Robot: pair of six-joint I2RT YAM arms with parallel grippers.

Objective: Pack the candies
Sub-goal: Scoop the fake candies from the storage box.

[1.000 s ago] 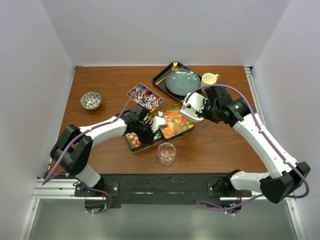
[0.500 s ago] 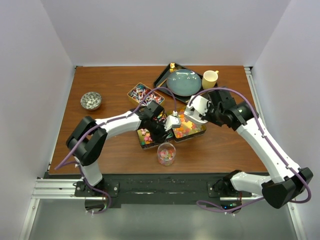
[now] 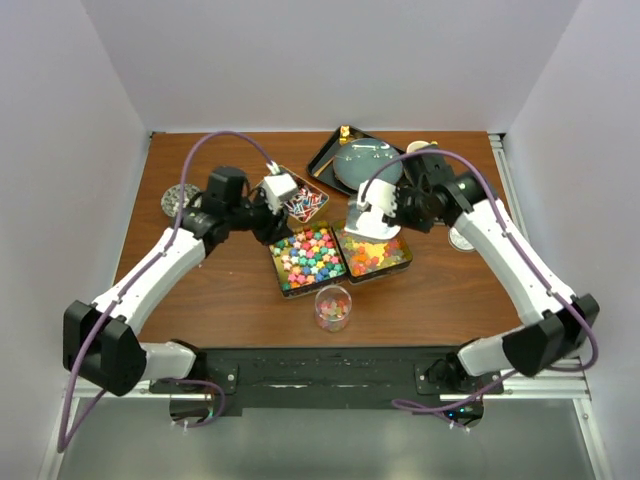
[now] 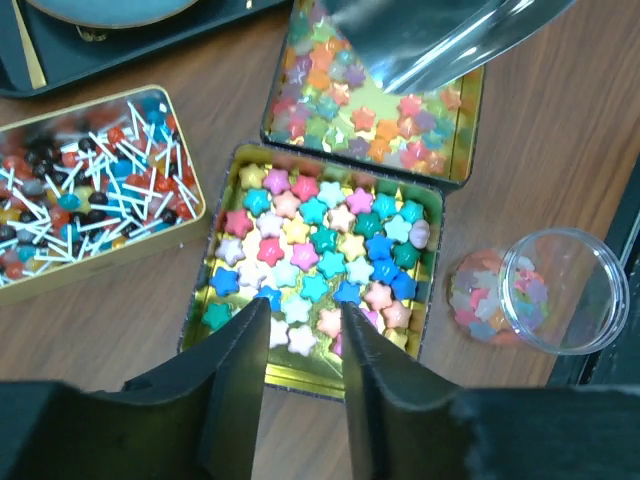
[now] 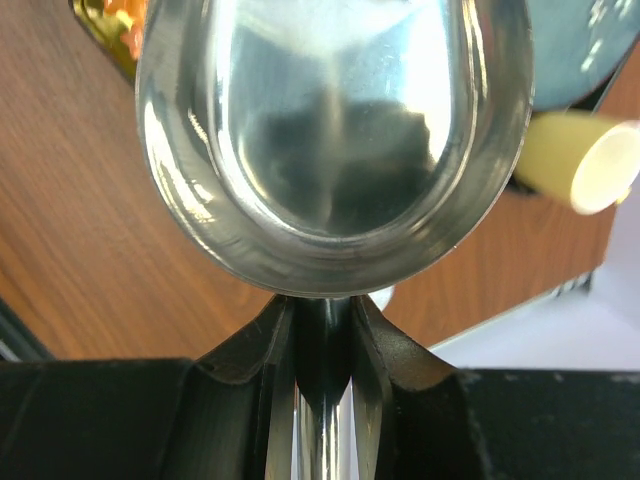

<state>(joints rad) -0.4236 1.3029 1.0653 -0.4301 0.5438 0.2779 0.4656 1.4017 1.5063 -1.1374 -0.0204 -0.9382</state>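
The right gripper (image 5: 322,335) pinches a metal spoon (image 5: 335,130) whose bowl blocks its camera, while the left gripper (image 4: 302,312) hangs part-open, empty, above the back edge of the star candies' tin.

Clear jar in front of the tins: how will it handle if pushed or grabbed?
The clear jar looks hard and glossy, so probably slippery to grip. It is round and looks open-topped, so if tipped it would likely roll and spill its candies. Only part full, so probably light.

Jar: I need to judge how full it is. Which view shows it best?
Left wrist: the jar is near and large, with candies visible through the glass. The top view shows the jar small and far. The right wrist view misses it; a scoop fills that view.
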